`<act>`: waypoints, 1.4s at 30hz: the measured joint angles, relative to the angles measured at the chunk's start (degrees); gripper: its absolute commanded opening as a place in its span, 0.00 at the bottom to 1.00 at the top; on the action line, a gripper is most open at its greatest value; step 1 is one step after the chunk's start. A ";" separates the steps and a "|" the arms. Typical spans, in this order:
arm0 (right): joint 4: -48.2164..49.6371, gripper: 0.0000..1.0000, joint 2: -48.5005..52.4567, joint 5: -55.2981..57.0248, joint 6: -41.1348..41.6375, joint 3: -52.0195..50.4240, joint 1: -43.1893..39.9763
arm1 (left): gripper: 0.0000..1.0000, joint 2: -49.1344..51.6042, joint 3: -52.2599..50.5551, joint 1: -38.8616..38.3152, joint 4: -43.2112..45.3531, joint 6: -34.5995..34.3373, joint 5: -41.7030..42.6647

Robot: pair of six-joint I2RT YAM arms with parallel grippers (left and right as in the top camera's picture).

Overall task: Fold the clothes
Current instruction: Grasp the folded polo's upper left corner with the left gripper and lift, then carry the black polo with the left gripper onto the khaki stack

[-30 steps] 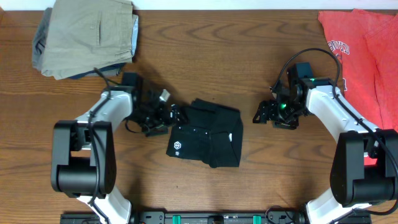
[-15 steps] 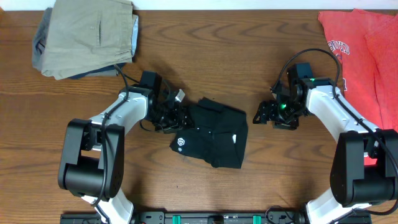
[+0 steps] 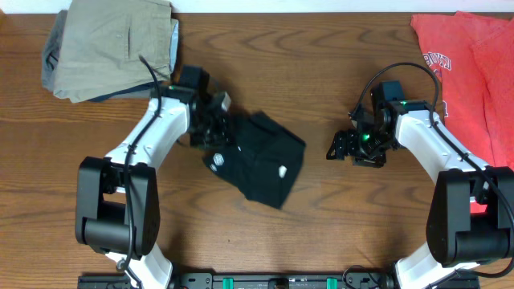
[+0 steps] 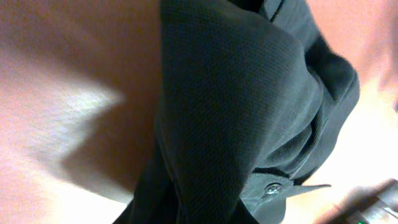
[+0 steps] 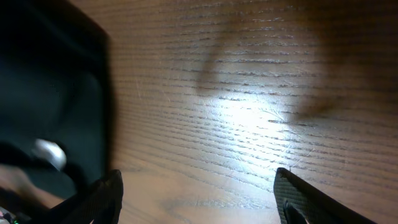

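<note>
1. Moved in the last second: the shirt [image 3: 259, 157] has slid up and left and turned, so the logo [image 3: 215, 160] now sits nearer the left gripper [image 3: 210, 135]. The left arm has swung up towards the trousers [image 3: 112, 48], and its jaws have gone from wide open to clamped. The right arm has not changed.
2. The shirt lies mid-table [image 3: 321, 233] as a loose, part-folded bundle between the two grippers. Its upper-left edge is at the left gripper. It is well apart from the trousers at top left and the red T-shirt [image 3: 474, 72] at top right.
3. Handling, my read: light, limp knit with no stiffness. It drapes, and the layers slide over each other when dragged. It is not fragile and not slippery on wood.
4. Where to grip: pinch at a hem, shoulder seam or corner, with one arm per corner. A grab into the bunched middle just drags the whole wad.
5. The left gripper is closed tight on the shirt's edge. Its wrist view is filled with black fabric [image 4: 249, 112], and the fingers themselves are not visible there.
6. The right gripper [image 3: 341, 148] is spread wide and holds nothing. It sits over bare wood to the right of the shirt, not touching it.
7. Small detail: a button [image 4: 270, 188] shows at a fold, so avoid clamping on it.
</note>
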 measured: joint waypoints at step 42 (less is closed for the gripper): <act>-1.14 0.77 0.00 0.00 -0.59 0.00 0.00 | 0.06 0.00 20.55 7.48 27.96 15.08 -36.48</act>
